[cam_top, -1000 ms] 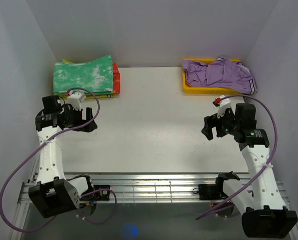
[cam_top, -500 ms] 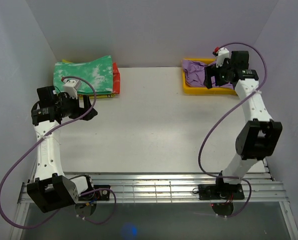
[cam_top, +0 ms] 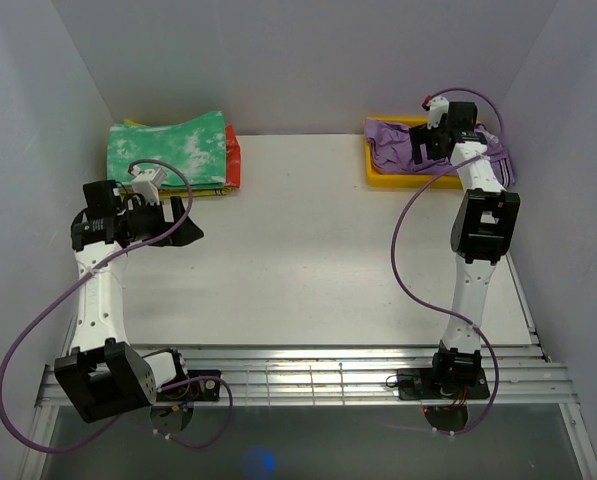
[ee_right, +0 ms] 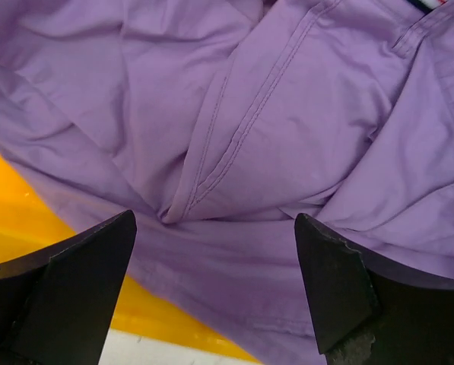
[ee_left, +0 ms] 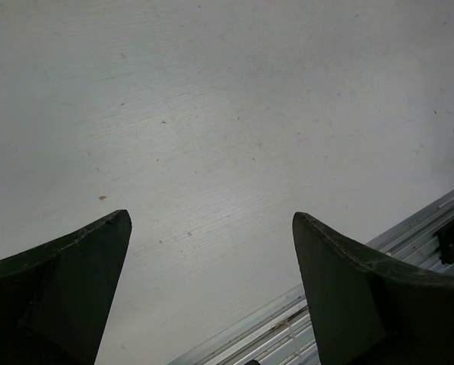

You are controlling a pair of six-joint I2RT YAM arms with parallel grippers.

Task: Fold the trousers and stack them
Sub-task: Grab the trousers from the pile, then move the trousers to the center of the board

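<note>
The lilac-purple trousers (cam_top: 390,146) lie crumpled in a yellow tray (cam_top: 382,179) at the back right of the table. In the right wrist view the trousers (ee_right: 272,129) fill the frame, seams and folds showing, with the yellow tray (ee_right: 29,220) at lower left. My right gripper (cam_top: 430,148) hangs over the trousers; its jaws stand open, just above the cloth (ee_right: 215,217), holding nothing. My left gripper (cam_top: 186,222) is open over bare white table (ee_left: 211,137) on the left side, nothing between its fingers (ee_left: 82,266).
A stack of folded garments (cam_top: 168,148), green-and-white mottled on top with red and yellow edges below, sits at the back left. White walls close in the table on both sides and behind. A metal rail (cam_top: 298,378) runs along the near edge.
The right arm has stretched from the table's right side out to the yellow tray and now hovers over the trousers. The left gripper shifted slightly right. Both stayed open.
</note>
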